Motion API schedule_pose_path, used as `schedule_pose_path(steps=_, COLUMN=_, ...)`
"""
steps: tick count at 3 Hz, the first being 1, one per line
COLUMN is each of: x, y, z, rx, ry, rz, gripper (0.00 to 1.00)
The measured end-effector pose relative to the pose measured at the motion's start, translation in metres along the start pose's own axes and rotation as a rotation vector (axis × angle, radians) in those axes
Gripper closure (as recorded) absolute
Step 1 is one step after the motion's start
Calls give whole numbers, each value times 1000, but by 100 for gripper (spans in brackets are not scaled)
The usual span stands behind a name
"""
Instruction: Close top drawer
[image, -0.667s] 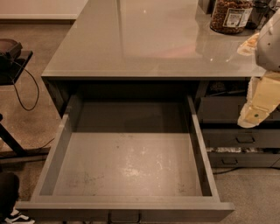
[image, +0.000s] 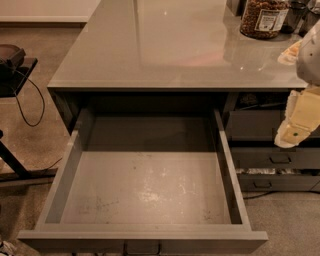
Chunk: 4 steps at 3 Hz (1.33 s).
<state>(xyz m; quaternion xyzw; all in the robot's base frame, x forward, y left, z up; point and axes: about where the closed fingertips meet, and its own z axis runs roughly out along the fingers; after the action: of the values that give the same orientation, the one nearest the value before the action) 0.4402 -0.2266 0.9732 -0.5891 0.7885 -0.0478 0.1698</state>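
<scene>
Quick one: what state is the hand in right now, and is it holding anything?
Hand: at the right edge, apart from the open top drawer; open, holding nothing.

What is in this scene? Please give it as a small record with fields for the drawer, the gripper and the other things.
top drawer: pulled far out, scuffed pale-grey floor showing
gripper: at the right edge, in front of the side drawers, apart from the top drawer
side drawers: right of the top drawer, not all shut
countertop: glossy grey
jar: back right on the countertop, brown contents
</scene>
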Motion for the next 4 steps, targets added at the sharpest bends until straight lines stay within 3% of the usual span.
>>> schedule_pose_path(steps=1, x=46, y=0, z=5, rx=75, ry=73, rz=26, gripper=0)
schedule_pose_path(steps=2, x=72, y=17, z=15, rx=143, ry=110, rz=-65, gripper=0)
schedule_pose_path(steps=3, x=68, y=47, z=37, rx=152, ry=77, rz=-215, gripper=0)
schedule_pose_path(steps=4, x=53, y=79, z=60, rx=93, ry=-37, rz=-309, gripper=0)
